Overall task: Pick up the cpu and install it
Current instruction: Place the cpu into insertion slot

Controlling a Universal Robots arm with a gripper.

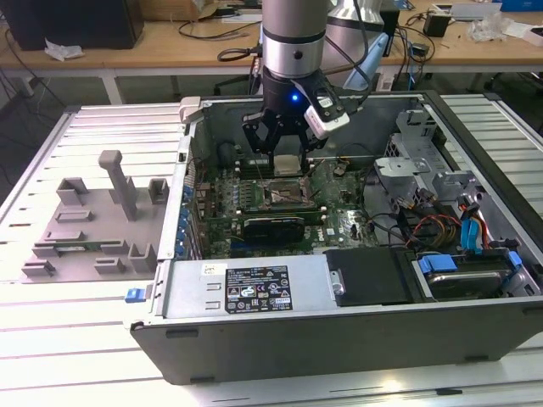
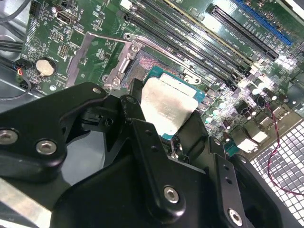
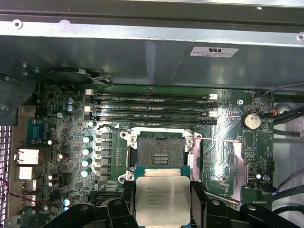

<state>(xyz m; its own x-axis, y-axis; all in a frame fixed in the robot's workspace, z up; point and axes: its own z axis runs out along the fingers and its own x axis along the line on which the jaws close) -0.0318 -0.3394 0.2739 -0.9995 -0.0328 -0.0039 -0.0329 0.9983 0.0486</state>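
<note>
I have the gripper (image 1: 286, 159) clenched on the cpu (image 3: 162, 197), its black fingers (image 3: 199, 205) pressing two opposite edges. The chip lies flat with its metal top facing up. It is so close to square that I can hardly name a long axis, and in the first wrist view its sides run parallel to the frame of the socket (image 3: 159, 151). It hangs above the motherboard (image 3: 61, 142), just beside the socket and not seated in it, and the socket's contact field lies bare inside its metal frame. The memory slots (image 3: 152, 107) run along the far side of the socket, with a coin battery (image 3: 251, 120) off to one side. The board sits in an open computer case (image 1: 254, 339) lying on its side on a slatted metal table (image 1: 76, 339). A grey moulded fixture tray (image 1: 93, 229) sits at the exterior view's left. Coloured cables (image 1: 441, 229) are bundled at the exterior view's right, and wooden benches (image 1: 170, 42) stand far behind. The chip's lid is silver-grey with a dull sheen and small print, bordered by a thin green edge that reads teal in the second wrist view.
</note>
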